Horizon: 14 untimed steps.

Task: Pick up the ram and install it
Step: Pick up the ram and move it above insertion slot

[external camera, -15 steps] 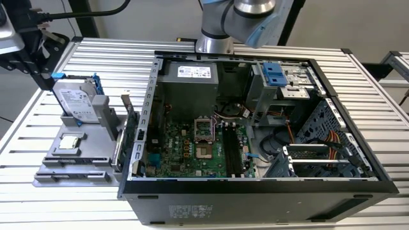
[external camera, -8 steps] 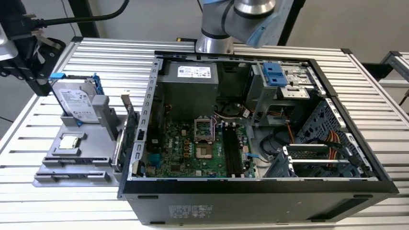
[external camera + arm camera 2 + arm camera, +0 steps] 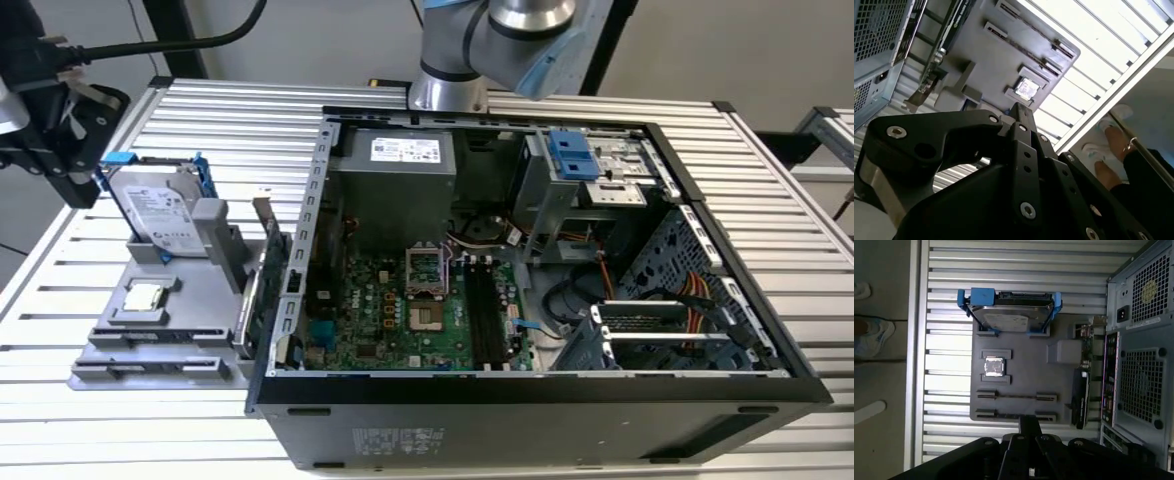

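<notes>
Soft, even light from overhead in the exterior view, and the ribbed silver aluminium table (image 3: 147, 420) comes up bright, a pale sheen running along its slats. The open black computer case (image 3: 534, 415) throws hardly any shadow outside, though its inner corner toward the exterior view's right sinks into gloom. In the second wrist view there's glare: the table slats burn out to pure white. My black gripper (image 3: 1021, 114) looms close, underexposed and soft, only its screw heads catching light. Lines fan and lean there, a wide-angle stretch. The first wrist view is calmer, with the flat grey plastic parts tray (image 3: 1019, 347) evenly lit and crisp.
</notes>
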Motion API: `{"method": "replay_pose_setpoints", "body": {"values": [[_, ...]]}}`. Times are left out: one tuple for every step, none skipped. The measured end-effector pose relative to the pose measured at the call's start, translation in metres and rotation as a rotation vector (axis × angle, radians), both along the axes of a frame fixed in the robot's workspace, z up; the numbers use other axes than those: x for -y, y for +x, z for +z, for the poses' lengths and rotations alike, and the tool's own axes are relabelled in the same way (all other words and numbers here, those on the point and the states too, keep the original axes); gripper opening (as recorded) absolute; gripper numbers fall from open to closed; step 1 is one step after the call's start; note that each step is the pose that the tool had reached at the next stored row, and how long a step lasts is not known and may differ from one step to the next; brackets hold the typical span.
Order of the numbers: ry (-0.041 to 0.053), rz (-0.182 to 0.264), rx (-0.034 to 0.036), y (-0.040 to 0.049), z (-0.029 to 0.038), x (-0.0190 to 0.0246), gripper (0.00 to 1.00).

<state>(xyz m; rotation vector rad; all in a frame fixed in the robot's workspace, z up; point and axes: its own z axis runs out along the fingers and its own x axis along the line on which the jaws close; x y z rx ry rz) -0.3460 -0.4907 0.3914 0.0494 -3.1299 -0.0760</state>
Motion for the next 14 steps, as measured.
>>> {"method": "replay_pose_setpoints", "body": {"values": [[0.0000, 0.011, 0.0000, -0.0002, 0.0000, 0.0001, 0.00], [0.0001, 0.022, 0.0000, -0.0003, -0.0001, 0.0002, 0.00], [0.0001, 0.031, 0.0001, -0.0005, -0.0001, 0.0003, 0.00], [0.0000, 0.040, 0.0000, -0.0007, -0.0001, 0.0005, 0.00], [0.0000, 0.047, 0.0000, -0.0008, -0.0001, 0.0008, 0.00], [0.0000, 0.050, 0.0001, -0.0009, -0.0001, 0.0012, 0.00], [0.0000, 0.053, 0.0000, -0.0009, -0.0001, 0.0016, 0.00], [0.0000, 0.055, -0.0001, -0.0010, -0.0001, 0.0019, 0.00], [0.0000, 0.056, 0.0000, -0.0011, -0.0001, 0.0021, 0.00], [0.0000, 0.058, 0.0000, -0.0011, 0.0000, 0.0022, 0.00], [0.0000, 0.059, 0.0000, -0.0011, -0.0001, 0.0026, 0.00], [0.0000, 0.059, 0.0000, -0.0011, -0.0001, 0.0027, 0.00], [0.0000, 0.059, 0.0000, -0.0010, -0.0001, 0.0037, 0.00], [0.0001, 0.059, 0.0000, -0.0010, -0.0001, 0.0044, 0.00]]}}
